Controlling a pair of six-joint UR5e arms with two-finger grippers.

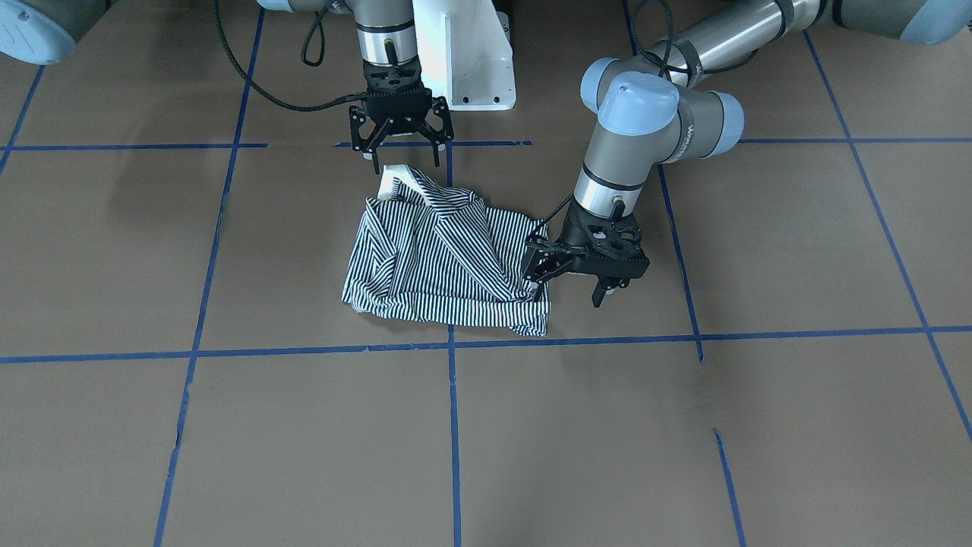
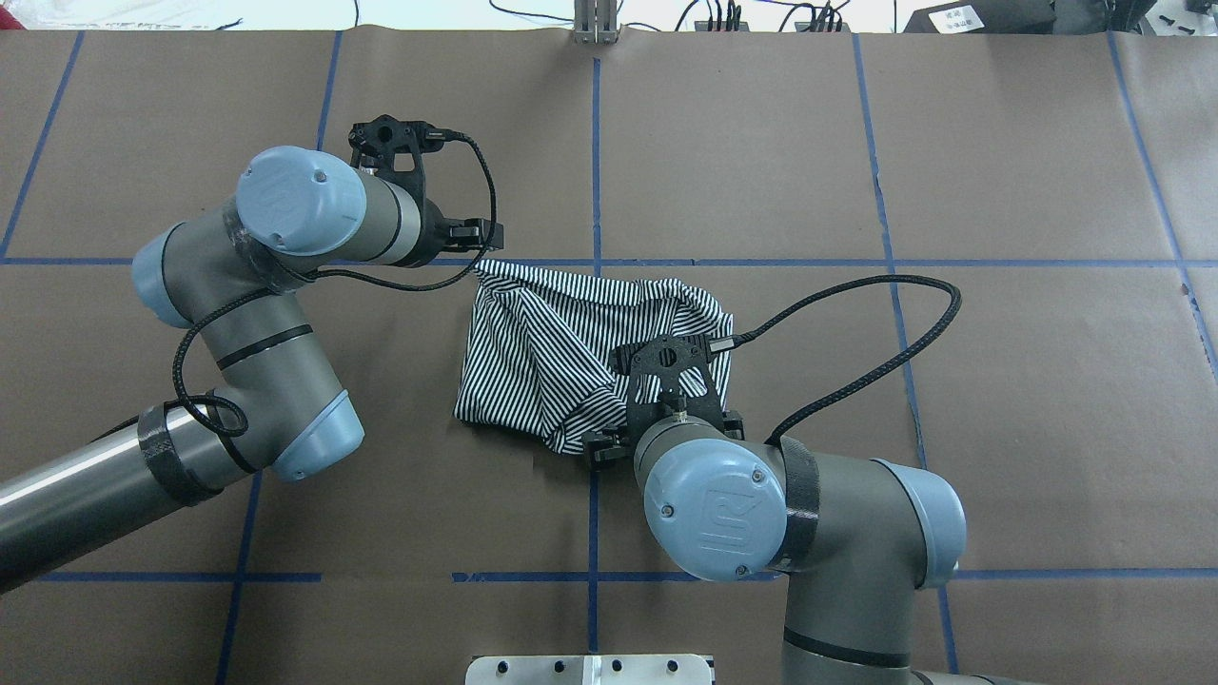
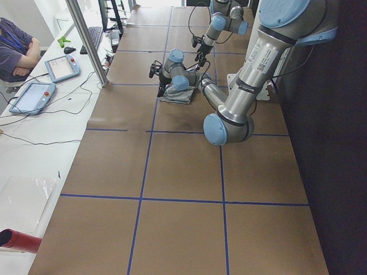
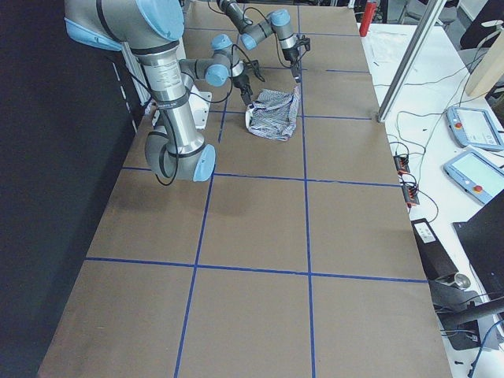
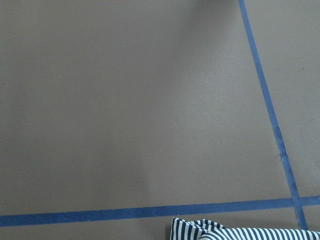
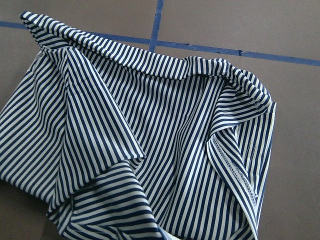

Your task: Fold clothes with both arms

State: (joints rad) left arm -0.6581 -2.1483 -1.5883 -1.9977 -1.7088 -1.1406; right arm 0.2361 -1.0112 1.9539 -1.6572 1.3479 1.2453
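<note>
Embossed "UR" logo noted on the right arm's joint cap (image 2: 716, 515) and, fainter, on the left arm's joint cap (image 2: 284, 196). Pale lettering runs along the left arm's wrist housing (image 1: 689, 137); too small to read.

Shirt (image 1: 444, 262) on table (image 1: 683, 441), near middle

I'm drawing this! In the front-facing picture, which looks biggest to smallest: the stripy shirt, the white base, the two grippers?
1. Striped shirt, largest.
2. White base, though the top edge cuts it off.
3. Right gripper and left gripper: they look about alike, so I won't rank them.
</note>
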